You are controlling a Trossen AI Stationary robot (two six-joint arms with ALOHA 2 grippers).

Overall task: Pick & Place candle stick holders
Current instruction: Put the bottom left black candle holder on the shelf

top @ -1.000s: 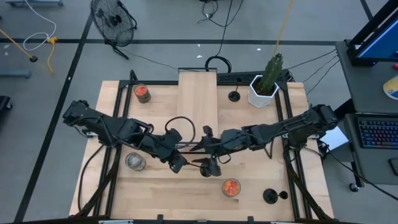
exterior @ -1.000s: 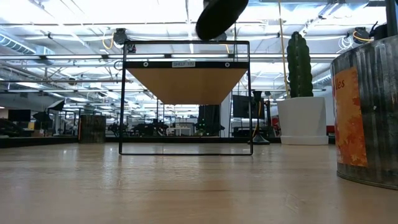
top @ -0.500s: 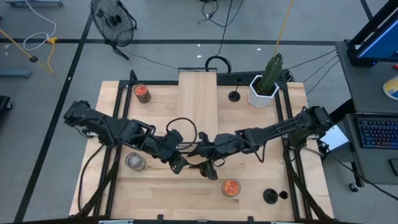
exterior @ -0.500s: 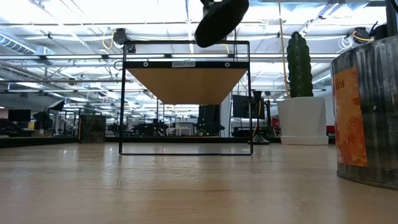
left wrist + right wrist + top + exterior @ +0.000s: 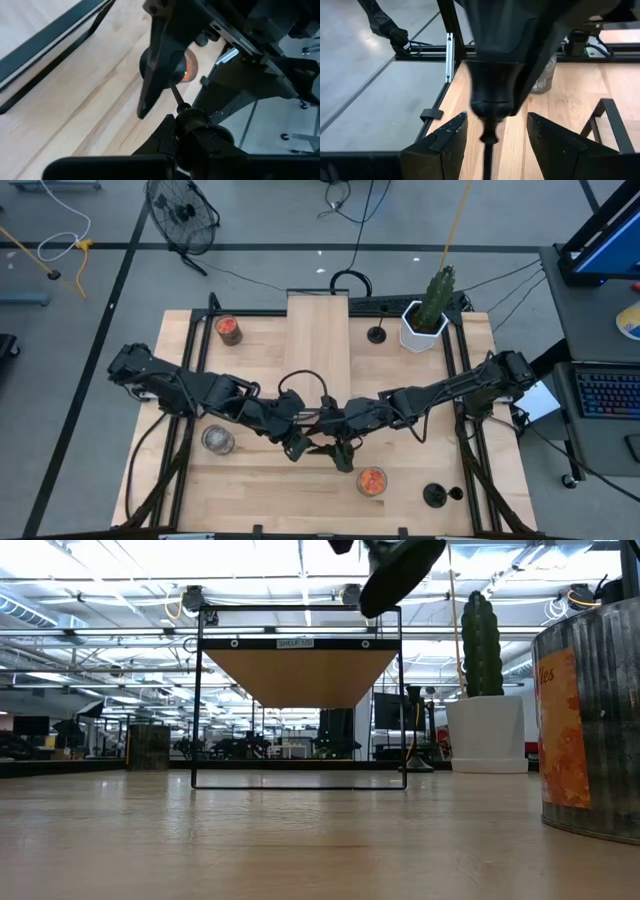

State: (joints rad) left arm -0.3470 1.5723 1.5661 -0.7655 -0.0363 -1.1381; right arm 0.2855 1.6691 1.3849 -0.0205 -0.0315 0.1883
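Observation:
A black candle stick holder [image 5: 344,459] is in the air over the table's middle, tilted; its round base shows at the top of the low view [image 5: 400,570]. My left gripper [image 5: 306,446] is shut on it. My right gripper [image 5: 496,119] is open, and its two fingers stand on either side of the holder's thin stem [image 5: 487,155] without touching it. Two more black holders stand on their bases: one by the cactus [image 5: 377,334], one at the near right [image 5: 435,495]. Two orange-red cups [image 5: 228,330] [image 5: 371,481] and a clear-silvery cup [image 5: 217,440] stand on the table. My left gripper holds the holder by its bell-shaped cup end [image 5: 200,137], coming at a slant from the table's left. The fingers themselves hide the exact place of contact. The stem [image 5: 174,92] runs away from the gripper to the round base [image 5: 161,62]. The holder is lifted clear of the table.
A long pale wooden shelf stands at the far middle. A white pot with a green cactus [image 5: 428,315] stands at the far right. A black frame rail [image 5: 470,460] runs along each side of the table. The near orange-red cup is close under the grippers.
My left gripper has carried the holder a little toward the table's right and near edge; in the low view the base has slid right. My right gripper has come down a little, close by the left gripper and the holder.

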